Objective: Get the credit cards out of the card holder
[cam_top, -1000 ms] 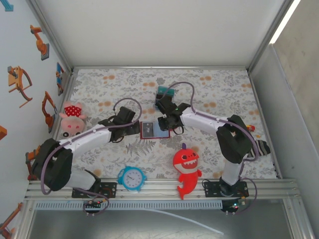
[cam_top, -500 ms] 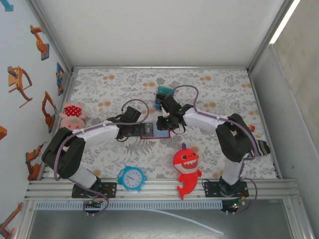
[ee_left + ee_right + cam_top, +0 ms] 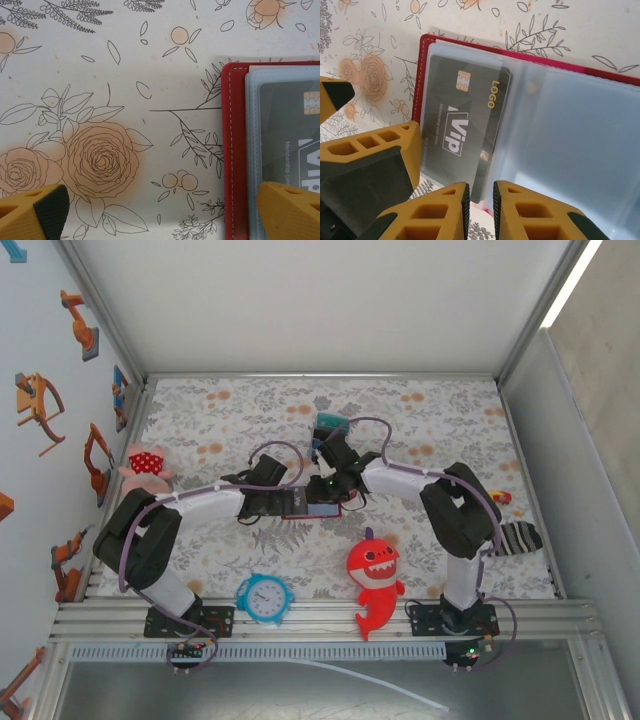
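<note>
Against a second back: a small move in by the left end effector (image 3: 160,215), from close by on the left of the holder (image 3: 308,503) to right at its left edge. Only a slight shift by the right end effector (image 3: 481,194), kept over the holder's far part. No visible shift of the holder itself.

Holder open and flat on the tabletop (image 3: 200,440), pale inside facing up, long axis left to right in the top view, between the two end effectors. Shark (image 3: 374,575) nearward and right of the holder, clock (image 3: 265,597) nearward and left of it, both apart from it. Teal card (image 3: 331,424) beyond the holder's far edge, not touching it.

In the holder's left pocket, under clear film, a dark card (image 3: 465,130): long axis across the holder's long axis, parallel to the red left edge, chip end pointing away from the right end effector.

Left end effector spread wide, one finger over bare tabletop left of the holder, the other over the holder's left edge. Right end effector drawn nearly together, only a thin slit between the fingers, at the dark card's nearest end; nothing is pinched in that slit.
</note>
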